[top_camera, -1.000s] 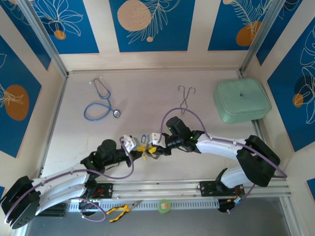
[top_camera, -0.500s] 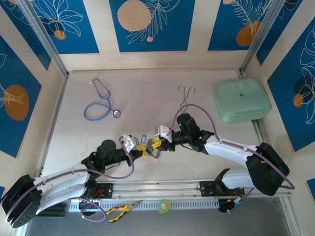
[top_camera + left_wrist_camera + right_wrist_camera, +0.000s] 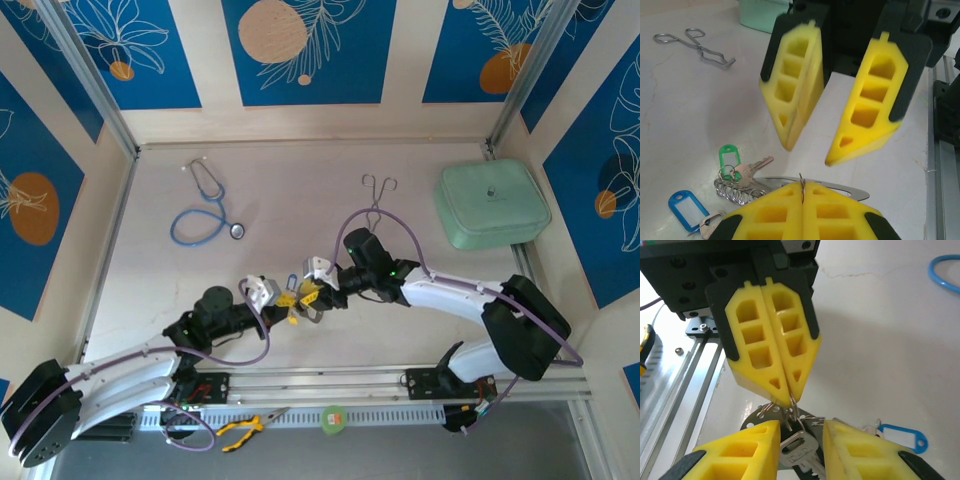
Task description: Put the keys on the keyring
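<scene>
right gripper (image 3: 800,429) at the keys, jaws apart; left gripper (image 3: 802,187) jaws clamp the keyring (image 3: 844,188).

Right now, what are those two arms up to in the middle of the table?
They are working on a bunch of keys. The left gripper is shut, pinching the keyring. The right gripper faces it with its jaws open, and a silver key lies between its fingers. A blue-tagged key lies beside the ring.
</scene>
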`<state>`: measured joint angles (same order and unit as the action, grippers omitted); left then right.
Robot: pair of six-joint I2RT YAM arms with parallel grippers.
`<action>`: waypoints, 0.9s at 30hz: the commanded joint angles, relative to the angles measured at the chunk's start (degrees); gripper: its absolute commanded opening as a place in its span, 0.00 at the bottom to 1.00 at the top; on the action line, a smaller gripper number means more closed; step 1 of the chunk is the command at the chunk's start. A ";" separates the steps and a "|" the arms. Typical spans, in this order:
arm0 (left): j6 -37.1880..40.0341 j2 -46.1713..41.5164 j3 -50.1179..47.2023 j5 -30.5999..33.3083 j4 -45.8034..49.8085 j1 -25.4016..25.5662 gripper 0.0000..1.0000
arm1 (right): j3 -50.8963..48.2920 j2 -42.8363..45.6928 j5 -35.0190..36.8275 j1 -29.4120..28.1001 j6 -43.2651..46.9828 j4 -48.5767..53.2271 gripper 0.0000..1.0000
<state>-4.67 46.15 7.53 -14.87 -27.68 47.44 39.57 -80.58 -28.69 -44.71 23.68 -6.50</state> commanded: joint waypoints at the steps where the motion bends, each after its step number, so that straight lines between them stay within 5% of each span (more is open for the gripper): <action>1: -0.59 -1.20 -0.76 -0.41 -1.32 0.33 0.00 | 2.50 -1.70 -2.73 -0.73 2.42 3.73 0.29; 8: 0.69 -2.11 -0.75 -1.64 -0.09 0.29 0.00 | 4.76 -3.47 -0.19 -0.38 7.74 7.00 0.27; 27: 1.80 -3.30 -0.77 -3.28 0.26 0.28 0.00 | 9.82 -5.95 -6.90 -0.29 14.30 17.34 0.16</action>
<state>-3.99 43.55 7.20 -16.69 -26.37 47.44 47.55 -85.45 -32.40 -45.15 36.40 8.40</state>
